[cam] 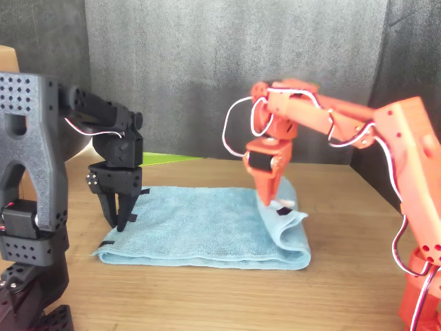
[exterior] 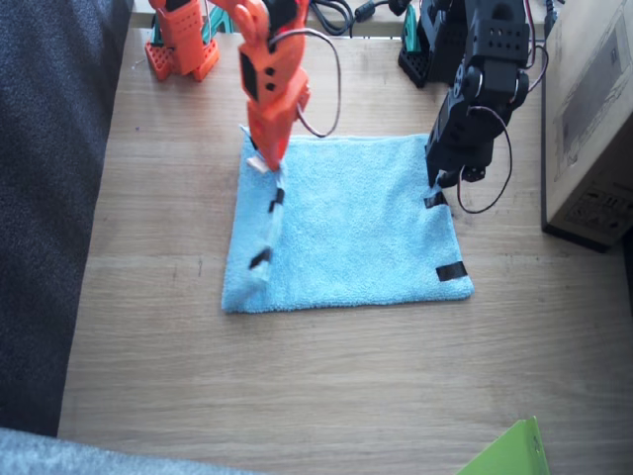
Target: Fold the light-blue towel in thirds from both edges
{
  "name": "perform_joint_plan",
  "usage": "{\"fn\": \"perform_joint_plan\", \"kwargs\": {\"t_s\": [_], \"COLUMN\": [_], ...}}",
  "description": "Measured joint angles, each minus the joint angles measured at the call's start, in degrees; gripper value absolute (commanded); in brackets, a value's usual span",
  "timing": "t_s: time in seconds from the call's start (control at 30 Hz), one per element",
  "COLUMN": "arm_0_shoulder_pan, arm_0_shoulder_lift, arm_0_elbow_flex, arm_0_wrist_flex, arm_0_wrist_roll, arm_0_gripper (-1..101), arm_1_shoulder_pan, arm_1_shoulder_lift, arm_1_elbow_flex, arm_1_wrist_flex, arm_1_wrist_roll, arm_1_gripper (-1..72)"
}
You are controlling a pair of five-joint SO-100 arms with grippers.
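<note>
Light-blue towel (exterior: 351,228) lies spread on the wooden table (exterior: 326,386), roughly mid-table btwn the two arms. No bins or trays in view; only box-like thing is a cardboard box (exterior: 588,119) at the table edge beside the left arm, closed side showing, contents not visible.

Right arm (orange) (exterior: 272,69) reaches down over one short edge of the towel. Right gripper (exterior: 267,158) is pinched shut on that edge near the far corner, w/ a small white tag (exterior: 258,163) just at the tips. That edge is lifted off the table & curls inward: front view shows the cloth raised in a soft fold under the gripper (cam: 272,200). Black tape strips (exterior: 277,198) run along the lifted edge; one more nearer the front corner.

Left arm (black) (exterior: 485,69) stands over the opposite short edge. Left gripper (cam: 122,219) points straight down, tips at the towel edge by a black tape strip. Jaws look nearly closed in front view, but can't tell if they hold cloth or just touch it. That side of the towel lies flat. Another strip (exterior: 451,271) sits near the front corner, clear of the gripper.

Lime-green sheet corner (exterior: 509,453) pokes in at the table's near edge, well apart from the towel. Dark grey fabric (exterior: 49,198) runs along the table side beyond the right arm.
</note>
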Motion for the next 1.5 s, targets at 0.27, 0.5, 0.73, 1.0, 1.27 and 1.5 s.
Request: {"fn": "perform_joint_plan", "kwargs": {"t_s": [0.27,0.5,0.73,1.0,1.27,1.5], "arm_0_shoulder_pan": [0.0,-0.53,-0.79,-0.79,-2.55,-7.29], "arm_0_shoulder_lift": [0.0,0.0,0.0,0.0,1.85,9.32], "arm_0_elbow_flex": [0.0,0.0,0.0,0.0,0.18,-2.02], "arm_0_wrist_flex": [0.0,0.0,0.0,0.0,-0.35,5.01], "arm_0_wrist_roll": [0.0,0.0,0.0,-1.14,-1.14,-0.88], "arm_0_gripper": [0,0,0,0,0,0], "arm_1_shoulder_pan": [3.34,6.06,7.65,3.25,-15.29,-19.6], "arm_1_shoulder_lift": [-4.22,-7.47,-7.38,1.49,19.6,22.85], "arm_1_elbow_flex": [-10.37,-13.97,-14.68,-12.3,2.55,12.39], "arm_1_wrist_flex": [0.62,0.62,0.62,0.62,0.7,0.7], "arm_1_wrist_roll": [-0.7,-1.23,-1.23,-1.49,-3.25,-4.13], "arm_1_gripper": [0.0,19.9,22.5,23.3,20.8,19.0]}}
